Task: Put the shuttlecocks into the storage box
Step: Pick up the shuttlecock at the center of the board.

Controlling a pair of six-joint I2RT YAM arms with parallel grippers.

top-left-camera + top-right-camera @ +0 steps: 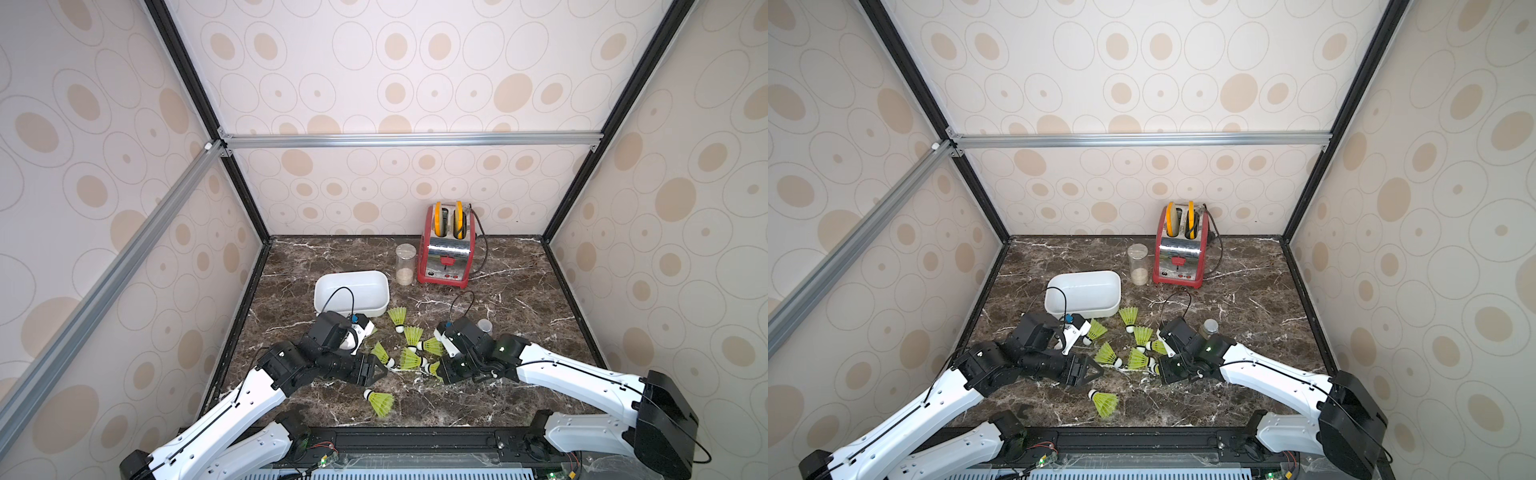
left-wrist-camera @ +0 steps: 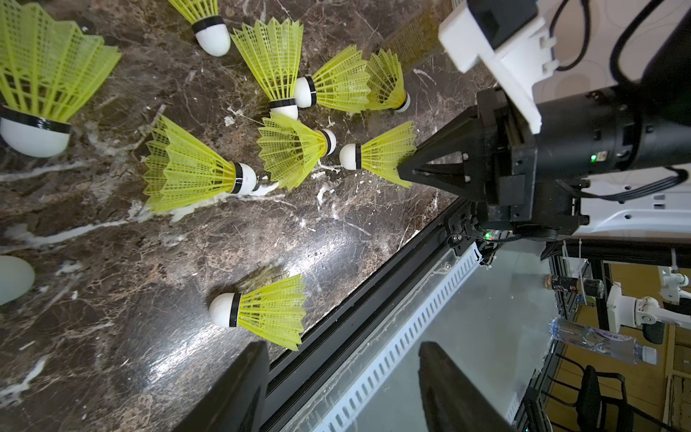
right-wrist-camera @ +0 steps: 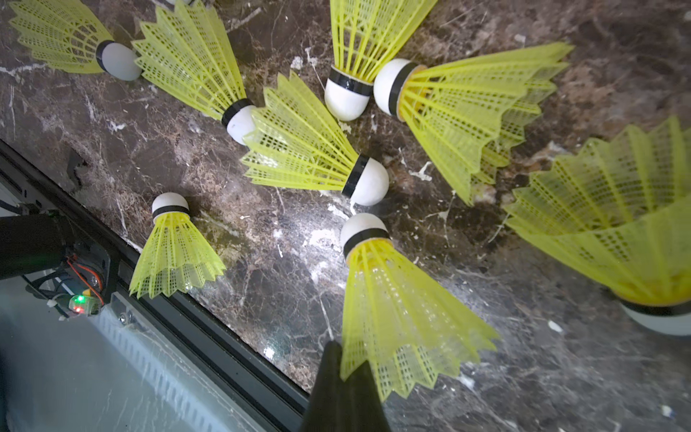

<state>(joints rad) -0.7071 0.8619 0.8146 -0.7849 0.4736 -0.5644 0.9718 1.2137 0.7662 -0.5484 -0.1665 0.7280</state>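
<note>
Glossy veined marble-look tabletop (image 1: 540,299), latticed neon plastic shuttlecocks (image 1: 382,401), smooth white plastic storage box (image 1: 365,311), shiny metal-faced toaster (image 1: 449,249).

Both top views are bright and evenly lit from overhead. The pale walls (image 1: 415,83) look slightly washed out, and the wide lens stretches them toward the corners. The dark marble tabletop (image 1: 519,299) shows only faint, soft shadows and almost no glare there, though the toaster (image 1: 451,249) has a bright chrome glint. In both wrist views the tabletop carries white sheen patches near its front edge, and the shuttlecocks (image 2: 187,175) throw soft shadows. The closest shuttlecock (image 3: 617,224) is slightly out of focus. A pale rounded shape (image 2: 13,278) at the frame edge is blurred.
</note>
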